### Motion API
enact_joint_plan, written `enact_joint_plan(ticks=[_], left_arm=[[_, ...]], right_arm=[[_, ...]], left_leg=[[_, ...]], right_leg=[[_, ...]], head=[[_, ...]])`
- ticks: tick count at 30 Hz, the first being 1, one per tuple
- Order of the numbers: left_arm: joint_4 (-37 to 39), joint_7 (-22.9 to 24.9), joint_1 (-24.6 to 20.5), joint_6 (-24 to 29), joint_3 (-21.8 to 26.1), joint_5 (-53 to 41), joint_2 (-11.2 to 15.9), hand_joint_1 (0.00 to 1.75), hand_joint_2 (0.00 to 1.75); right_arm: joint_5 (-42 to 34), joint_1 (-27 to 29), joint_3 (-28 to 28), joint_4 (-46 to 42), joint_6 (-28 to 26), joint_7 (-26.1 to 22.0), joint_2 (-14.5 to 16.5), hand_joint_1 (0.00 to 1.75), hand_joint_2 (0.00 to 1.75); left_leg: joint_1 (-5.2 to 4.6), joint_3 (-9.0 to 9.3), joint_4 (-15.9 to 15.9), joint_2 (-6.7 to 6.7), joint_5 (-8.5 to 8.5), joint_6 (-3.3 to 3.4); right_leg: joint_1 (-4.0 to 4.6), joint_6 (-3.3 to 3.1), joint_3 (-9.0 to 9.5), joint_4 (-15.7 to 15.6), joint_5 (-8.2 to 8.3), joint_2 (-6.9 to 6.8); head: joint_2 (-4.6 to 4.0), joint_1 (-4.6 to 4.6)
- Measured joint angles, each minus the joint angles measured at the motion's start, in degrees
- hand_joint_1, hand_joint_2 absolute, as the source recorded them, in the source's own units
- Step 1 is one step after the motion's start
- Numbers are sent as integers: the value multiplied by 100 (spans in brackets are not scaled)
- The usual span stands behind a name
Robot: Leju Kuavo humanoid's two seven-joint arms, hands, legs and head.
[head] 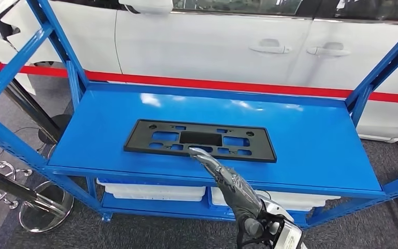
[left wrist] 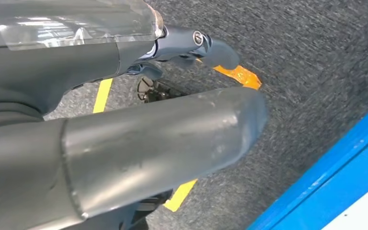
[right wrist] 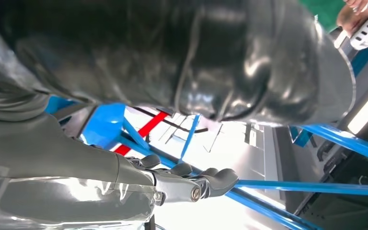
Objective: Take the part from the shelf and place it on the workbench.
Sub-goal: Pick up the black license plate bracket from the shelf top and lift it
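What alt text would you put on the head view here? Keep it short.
A flat black plastic part with rectangular cutouts lies on the top level of a blue metal shelf, and the robot's right hand reaches up from below with its fingertips at the part's near edge. White bins sit on the level below, and a white car stands behind the shelf.

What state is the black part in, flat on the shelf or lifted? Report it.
Flat on the shelf. The part lies level on the blue shelf; the right hand reaches its near edge, no grip visible.

White car (head: pixel 228 46) behind — white bins (head: pixel 155 191) below.
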Motion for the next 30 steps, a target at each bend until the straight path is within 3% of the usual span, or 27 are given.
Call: enact_joint_plan(ticks=[1, 2, 3, 4, 6, 8, 10, 12, 14, 16, 17, 18, 19, 20, 22, 23, 27, 28, 30], left_arm=[[0, 13, -3, 15, 0, 0, -1, 0, 0], [1, 25, 0, 32, 0, 1, -2, 0, 0], [1, 32, 4, 52, -1, 1, -4, 0, 0], [2, 37, 9, 72, -1, 1, -8, 0, 0], [2, 41, 9, 97, -2, -1, -20, 0, 0], [2, 40, 0, 111, -4, -3, -31, 0, 0], [2, 35, -9, 117, -14, -21, -36, 0, 0], [2, 29, -22, 117, -37, -42, -38, 0, 0], [2, 25, -34, 115, -65, -50, -38, 0, 0], [2, 7, -33, 94, -86, -51, -38, 0, 0], [2, -10, -29, 74, -93, -50, -37, 0, 0], [2, -27, -26, 51, -97, -49, -37, 0, 0], [2, -32, -27, 28, -101, -46, -36, 0, 0], [2, -19, -32, 7, -103, -42, -33, 0, 0], [2, 36, -50, -24, -105, -22, -27, 0, 0], [2, 63, -58, -34, -107, -12, -27, 0, 0], [2, 218, -46, -48, -121, 23, -38, 0, 0], [2, 306, -47, -36, -127, 27, -39, 0, 0], [3, 539, -52, 27, -145, 29, -36, 0, 0]], right_arm=[[4, 4, 1, 5, -9, 14, -1, 0, 0], [17, 16, 2, 13, -16, 35, -4, 0, 0], [42, 33, 5, 20, -27, 63, -11, 0, 0], [77, 58, 12, 26, -40, 99, -22, 0, 0], [130, 104, 51, 47, -61, 194, -59, 0, 0], [132, 109, 130, 121, -62, 307, -98, 0, 0], [126, 47, 250, 289, -73, 416, -119, 0, 87], [152, -66, 400, 491, -146, 498, -125, 0, 175], [246, -215, 556, 676, -292, 575, -116, 0, 175], [392, -378, 707, 878, -459, 704, -76, 0, 175], [471, -462, 779, 989, -537, 778, -39, 0, 175], [579, -566, 851, 1111, -637, 858, 11, 0, 175], [747, -694, 923, 1250, -791, 941, 90, 0, 175], [970, -843, 995, 1396, -998, 1024, 195, 0, 175], [1438, -1136, 1124, 1646, -1426, 1161, 439, 0, 175], [1586, -1248, 1176, 1729, -1556, 1197, 542, 0, 175], [1861, -1483, 1310, 1940, -1706, 1294, 777, 0, 175], [1962, -1529, 1329, 1983, -1750, 1323, 824, 0, 175], [2292, -1620, 1361, 2088, -1923, 1389, 927, 0, 175]], left_leg=[[-1, 11, 1, -1, -16, 5], [-1, 29, 2, -2, -37, 5], [-1, 58, 3, -6, -60, 1], [0, 99, 3, -12, -85, -5], [-5, 189, -1, -25, -141, -30], [-15, 222, -6, -32, -177, -77], [-17, 229, -34, -28, -188, -145], [-12, 234, 5, -22, -237, -209], [-8, 48, 430, -22, -475, -248], [-4, -337, 1169, -22, -794, -278], [-2, -495, 1437, -21, -855, -293], [0, -560, 1506, -21, -797, -306], [4, -521, 1362, -20, -637, -314], [9, -388, 1033, -17, -412, -317], [4, -100, 376, -16, -141, -287], [-3, -23, 195, -21, -98, -256], [-3, -12, 115, -44, -79, -125], [8, -12, 101, -40, -68, -95], [17, -15, 89, -27, -60, -55]], right_leg=[[-16, 22, -241, 370, -107, 0], [-29, 37, -424, 604, -112, -1], [-39, 42, -505, 626, 6, -1], [-47, 37, -469, 424, 231, -2], [-41, -11, -177, -347, 726, -3], [-7, -74, 18, -855, 918, -1], [21, -123, 32, -939, 901, 12], [-7, -182, 83, -1010, 923, 13], [-33, -249, 143, -1075, 940, -6], [-14, -290, 153, -1073, 926, -19], [-6, -299, 154, -1064, 918, -20], [-3, -303, 153, -1048, 906, -18], [-5, -302, 151, -1022, 889, -10], [-9, -292, 148, -983, 865, -1], [-2, -245, 121, -885, 803, 17], [9, -217, 104, -847, 779, 17], [26, -130, 68, -785, 727, 6], [16, -102, 16, -667, 644, 4], [-10, -43, -249, -104, 326, -4]], head=[[0, 0], [0, 0], [0, 0], [0, 0], [0, 1], [0, 1], [0, 1], [0, 1], [0, -1], [0, -1], [0, -1], [0, 0], [0, -1], [0, -1], [0, 0], [0, 1], [0, 1], [0, 1], [0, 2]])
